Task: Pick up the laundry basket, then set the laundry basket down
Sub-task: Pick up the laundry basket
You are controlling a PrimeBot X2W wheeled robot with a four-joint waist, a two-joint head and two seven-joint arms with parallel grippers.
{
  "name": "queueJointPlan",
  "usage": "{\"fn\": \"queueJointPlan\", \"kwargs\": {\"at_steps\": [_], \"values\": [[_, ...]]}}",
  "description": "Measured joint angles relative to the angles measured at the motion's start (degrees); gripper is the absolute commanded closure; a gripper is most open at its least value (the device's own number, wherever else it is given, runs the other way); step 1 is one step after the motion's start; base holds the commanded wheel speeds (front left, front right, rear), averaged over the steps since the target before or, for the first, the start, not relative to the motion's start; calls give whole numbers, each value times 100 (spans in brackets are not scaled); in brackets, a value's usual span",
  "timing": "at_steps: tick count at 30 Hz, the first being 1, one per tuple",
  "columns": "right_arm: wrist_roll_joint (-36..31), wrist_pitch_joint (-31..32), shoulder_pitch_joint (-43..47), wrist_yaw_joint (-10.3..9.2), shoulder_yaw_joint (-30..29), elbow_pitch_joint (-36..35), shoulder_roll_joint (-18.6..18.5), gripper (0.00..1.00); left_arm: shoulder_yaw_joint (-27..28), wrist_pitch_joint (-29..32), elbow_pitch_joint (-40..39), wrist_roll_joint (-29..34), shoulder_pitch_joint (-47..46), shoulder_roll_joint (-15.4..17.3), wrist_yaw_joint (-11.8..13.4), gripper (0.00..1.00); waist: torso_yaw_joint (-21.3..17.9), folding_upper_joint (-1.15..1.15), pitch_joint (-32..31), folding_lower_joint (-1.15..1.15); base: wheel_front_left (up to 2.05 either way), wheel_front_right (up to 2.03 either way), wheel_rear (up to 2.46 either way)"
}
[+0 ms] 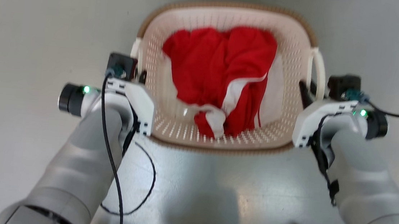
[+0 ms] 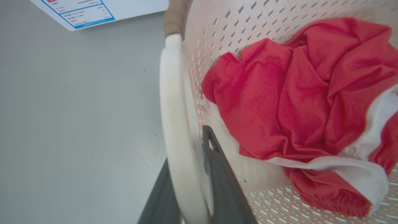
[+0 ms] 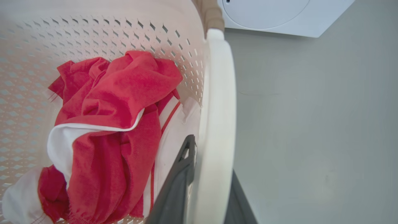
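Laundry basket (image 1: pixel 218 147) fills the upper centre of our head view, red clothes (image 1: pixel 216 81) inside; our left gripper (image 2: pixel 186 149) and right gripper (image 3: pixel 213 155) each clamp one white handle (image 2: pixel 174 124).

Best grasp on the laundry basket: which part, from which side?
White loop handles: left handle for the left gripper, right handle for the right gripper, from the robot's side, one finger inside the laundry basket wall, one outside. The loops sit on opposite sides, so the clothes load should stay level.
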Motion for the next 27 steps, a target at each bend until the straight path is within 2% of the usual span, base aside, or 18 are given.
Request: {"fn": "queueJointPlan", "kwargs": {"at_steps": [18, 27], "values": [[1426, 965, 1480, -12, 1596, -320, -9, 100, -370, 498, 45, -357, 1582, 58, -2, 100, -178, 0, -1745, 0, 0, 0, 0], [1863, 1263, 2084, -49, 2132, -400, -7, 100, -488, 627, 46, -677, 2332, 79, -26, 100, -308, 0, -2733, 0, 0, 0, 0]]}}
